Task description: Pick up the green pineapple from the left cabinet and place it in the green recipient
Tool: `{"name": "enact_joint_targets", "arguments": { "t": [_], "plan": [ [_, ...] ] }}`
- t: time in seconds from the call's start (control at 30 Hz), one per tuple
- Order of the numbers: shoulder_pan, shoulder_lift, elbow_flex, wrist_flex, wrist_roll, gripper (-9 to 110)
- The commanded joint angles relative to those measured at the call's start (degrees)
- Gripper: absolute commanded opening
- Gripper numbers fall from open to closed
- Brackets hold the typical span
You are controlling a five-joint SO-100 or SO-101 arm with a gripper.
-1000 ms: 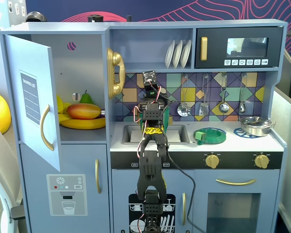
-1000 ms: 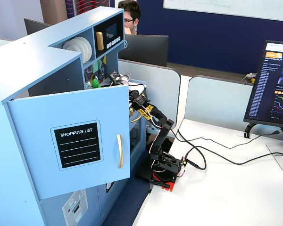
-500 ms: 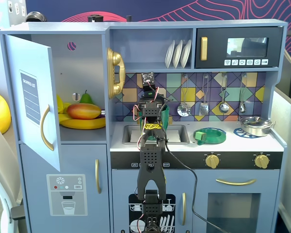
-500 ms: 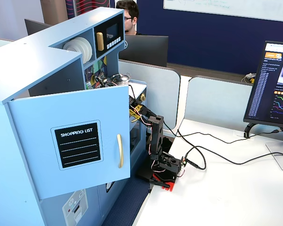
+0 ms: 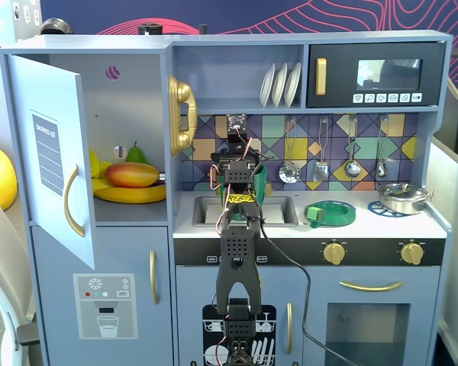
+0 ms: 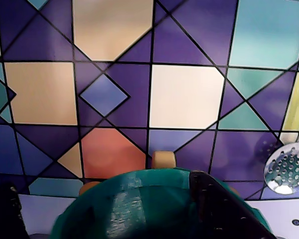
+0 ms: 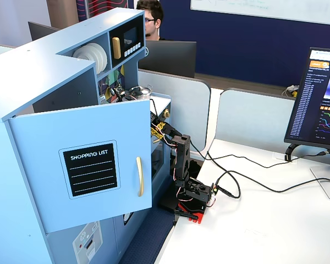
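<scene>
I see the left cabinet (image 5: 130, 137) standing open, its door (image 7: 88, 165) with the shopping-list panel swung outward; inside it, a mango (image 5: 132, 174) lies on bananas (image 5: 130, 194) with a pear (image 5: 136, 153) behind. My arm (image 5: 237, 252) rises in front of the sink (image 5: 275, 207), reaching toward the tiled backsplash (image 6: 154, 89). The green recipient (image 6: 139, 204) fills the bottom of the wrist view, directly below the camera. A flat green dish (image 5: 330, 213) sits on the surface to the right. The end effector (image 5: 240, 156) is mostly hidden, but it is open, though I cannot tell exactly how far or whether it is moving. I cannot make out the green pineapple anywhere.
</scene>
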Motion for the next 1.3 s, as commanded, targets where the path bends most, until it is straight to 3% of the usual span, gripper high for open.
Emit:
{"name": "enact_joint_targets", "arguments": {
  "t": [0.0, 0.3, 0.73, 1.07, 1.27],
  "plan": [
    [0.3, 1.9, -2.5, 0.5, 0.4, 40],
    [-0.3, 22.9, 17.8, -5.3, -0.6, 51],
    [3.0, 68.8, 62.7, 7.2, -1.0, 43],
    [4.4, 90.9, 87.0, 19.0, 0.9, 3],
    [2.5, 91.8, 92.3, 31.3, 8.6, 0]
  ]
}}
